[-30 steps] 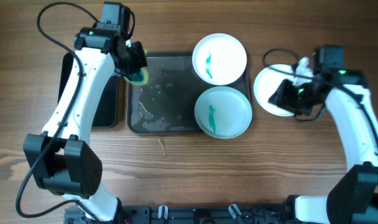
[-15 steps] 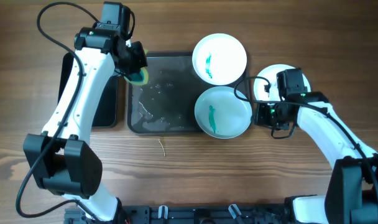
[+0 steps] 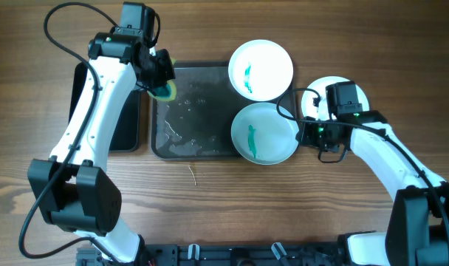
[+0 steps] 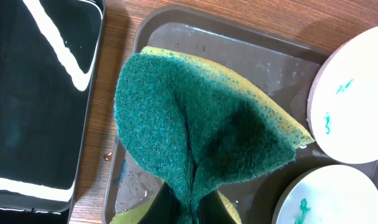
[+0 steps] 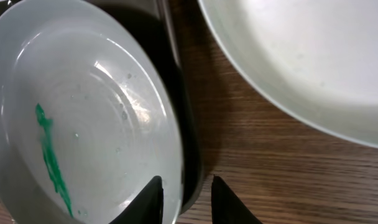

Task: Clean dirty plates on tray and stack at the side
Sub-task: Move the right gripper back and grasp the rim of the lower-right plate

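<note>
The left gripper (image 3: 162, 77) was pinching a green and yellow sponge (image 4: 195, 137), folded in half. It held the sponge over the upper left corner of the tray (image 3: 187, 129), above the wet part. I think it was there so the sponge was ready to scrub once a plate was held steady. The small black tray (image 4: 40, 93) lay just beside it, at the left of the frame.

Two dirty plates sat on the right side of the tray. These were a white plate (image 3: 261, 68) near the top and a pale blue plate (image 3: 265, 133) below it. Both had teal marks (image 3: 248, 74).

The right gripper (image 5: 184, 198) was at the right edge of the pale blue plate. Its fingers were spread apart, one over the plate's rim and one outside the tray's rim. It was not squeezing anything yet. It looked set to grab that plate.

A clean white plate (image 5: 301, 50) lay on the table to the right of the tray, probably the start of the stack.
</note>
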You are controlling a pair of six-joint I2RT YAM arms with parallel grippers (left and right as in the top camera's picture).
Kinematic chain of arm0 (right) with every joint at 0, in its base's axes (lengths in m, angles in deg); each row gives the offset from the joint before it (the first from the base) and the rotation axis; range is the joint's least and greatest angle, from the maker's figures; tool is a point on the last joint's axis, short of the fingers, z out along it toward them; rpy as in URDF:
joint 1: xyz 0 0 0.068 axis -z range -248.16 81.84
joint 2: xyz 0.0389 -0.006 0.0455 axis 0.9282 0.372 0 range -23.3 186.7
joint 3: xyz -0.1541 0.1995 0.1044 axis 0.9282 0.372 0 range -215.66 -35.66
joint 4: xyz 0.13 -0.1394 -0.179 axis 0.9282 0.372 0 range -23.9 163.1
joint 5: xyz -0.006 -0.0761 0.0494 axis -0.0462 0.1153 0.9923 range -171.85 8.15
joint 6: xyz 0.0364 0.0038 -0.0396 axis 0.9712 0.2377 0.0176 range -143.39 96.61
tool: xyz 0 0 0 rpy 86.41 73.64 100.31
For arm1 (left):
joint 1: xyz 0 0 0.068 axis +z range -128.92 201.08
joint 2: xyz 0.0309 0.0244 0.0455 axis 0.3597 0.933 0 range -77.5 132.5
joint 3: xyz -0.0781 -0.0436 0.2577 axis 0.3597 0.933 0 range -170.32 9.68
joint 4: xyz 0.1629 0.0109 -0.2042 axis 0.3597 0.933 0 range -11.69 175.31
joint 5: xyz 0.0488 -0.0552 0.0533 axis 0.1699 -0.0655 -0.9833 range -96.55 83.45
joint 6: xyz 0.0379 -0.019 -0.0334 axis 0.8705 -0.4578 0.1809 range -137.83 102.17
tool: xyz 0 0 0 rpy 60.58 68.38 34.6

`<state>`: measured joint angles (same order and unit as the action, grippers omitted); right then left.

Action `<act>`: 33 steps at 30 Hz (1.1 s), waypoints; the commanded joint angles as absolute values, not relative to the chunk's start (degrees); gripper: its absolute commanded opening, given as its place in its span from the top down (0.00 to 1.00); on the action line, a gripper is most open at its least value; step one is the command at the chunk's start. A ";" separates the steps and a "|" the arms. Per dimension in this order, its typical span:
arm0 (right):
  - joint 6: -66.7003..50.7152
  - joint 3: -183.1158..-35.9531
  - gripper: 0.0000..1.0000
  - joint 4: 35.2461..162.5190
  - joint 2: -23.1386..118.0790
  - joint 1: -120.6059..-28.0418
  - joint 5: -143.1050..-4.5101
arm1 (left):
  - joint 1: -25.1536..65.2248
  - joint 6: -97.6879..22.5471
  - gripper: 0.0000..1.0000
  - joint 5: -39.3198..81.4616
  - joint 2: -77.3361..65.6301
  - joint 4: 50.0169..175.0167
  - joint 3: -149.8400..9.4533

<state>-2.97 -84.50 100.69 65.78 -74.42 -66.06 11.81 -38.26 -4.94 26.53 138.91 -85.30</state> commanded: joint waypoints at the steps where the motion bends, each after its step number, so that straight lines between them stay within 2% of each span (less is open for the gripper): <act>1: 0.47 -83.91 0.78 100.34 66.96 -75.76 -66.96 | 11.92 -37.73 0.96 -4.63 26.75 138.69 -85.08; 5: 1.06 -83.91 0.81 100.14 68.97 -76.76 -67.24 | 11.92 -37.71 0.96 -4.65 26.75 138.69 -85.08; 12: 2.28 -83.91 0.96 99.55 70.26 -76.98 -67.28 | 11.92 -37.71 0.96 -4.63 26.75 138.71 -85.08; 19: 2.06 -85.50 0.96 101.95 69.91 -78.03 -60.81 | 11.92 -37.71 0.96 -4.63 26.75 138.71 -85.08; 25: 7.72 -90.05 0.96 103.02 66.52 -87.12 -63.26 | 11.92 -37.73 0.96 -4.63 26.75 138.73 -85.08; 33: 26.91 -96.13 0.96 95.68 67.50 -101.48 -81.93 | 11.92 -37.73 0.96 -4.65 26.75 138.71 -85.08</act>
